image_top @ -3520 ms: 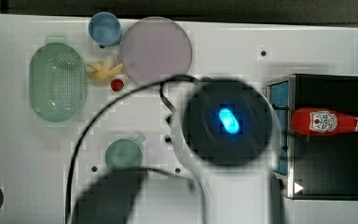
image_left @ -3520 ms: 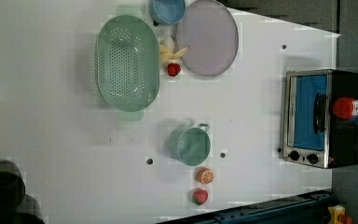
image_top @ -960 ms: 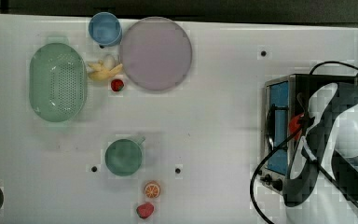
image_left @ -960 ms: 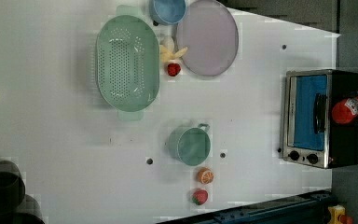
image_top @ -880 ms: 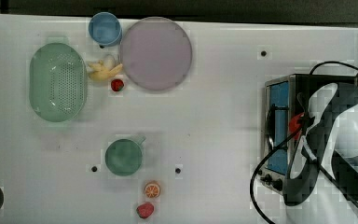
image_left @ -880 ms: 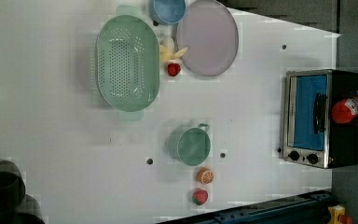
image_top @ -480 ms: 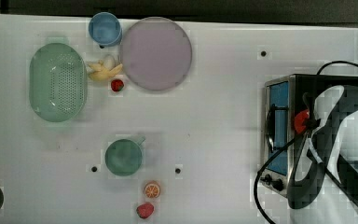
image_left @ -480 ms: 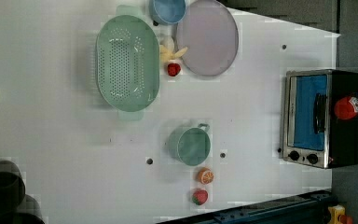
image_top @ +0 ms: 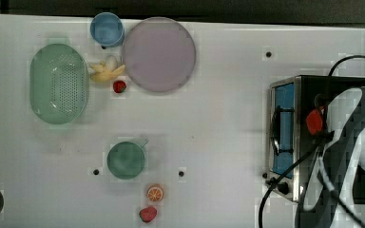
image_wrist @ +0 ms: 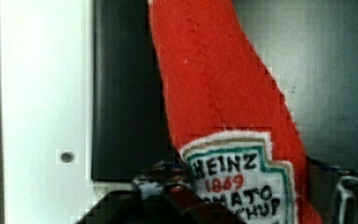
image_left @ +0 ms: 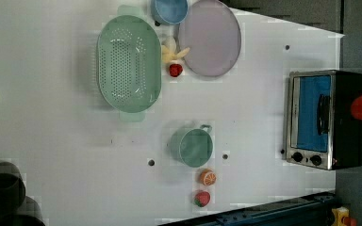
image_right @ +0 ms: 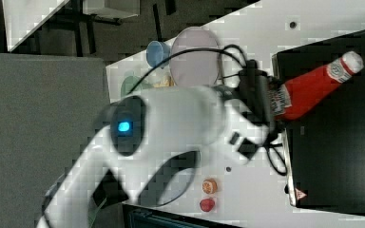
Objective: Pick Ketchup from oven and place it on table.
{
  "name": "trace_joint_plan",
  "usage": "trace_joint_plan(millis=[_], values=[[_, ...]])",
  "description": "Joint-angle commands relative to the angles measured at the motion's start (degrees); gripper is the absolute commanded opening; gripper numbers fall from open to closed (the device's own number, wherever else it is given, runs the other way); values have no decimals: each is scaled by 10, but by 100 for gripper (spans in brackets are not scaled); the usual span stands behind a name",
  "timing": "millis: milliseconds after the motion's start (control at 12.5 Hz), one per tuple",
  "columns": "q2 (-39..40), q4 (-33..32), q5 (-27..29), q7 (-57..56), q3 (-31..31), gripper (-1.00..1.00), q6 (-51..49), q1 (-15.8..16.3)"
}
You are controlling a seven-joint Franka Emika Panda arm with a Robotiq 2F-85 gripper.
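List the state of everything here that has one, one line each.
ketchup: tilted over the oven's black top, base end at the end effector, cap on.
oven: door closed.
green cup: upright, nothing visible inside.
blue cup: upright.
plate: bare.
green colander: upright, bare.
orange: cut face up.

ketchup [image_wrist: 223,116] label "heinz 1869 tomato ketchup"
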Motion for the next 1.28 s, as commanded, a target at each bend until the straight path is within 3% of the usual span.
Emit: trace_joint_plan(millis=[80,400,800,1280], values=[[-82,36,-55,-19,18,26,-62,73],[-143,34,-66,-19,97,26,-178,124],[-160,-12,-72,-18,191,26,-192,146],[-155,-174,-72,-13,215,26,-40,148]])
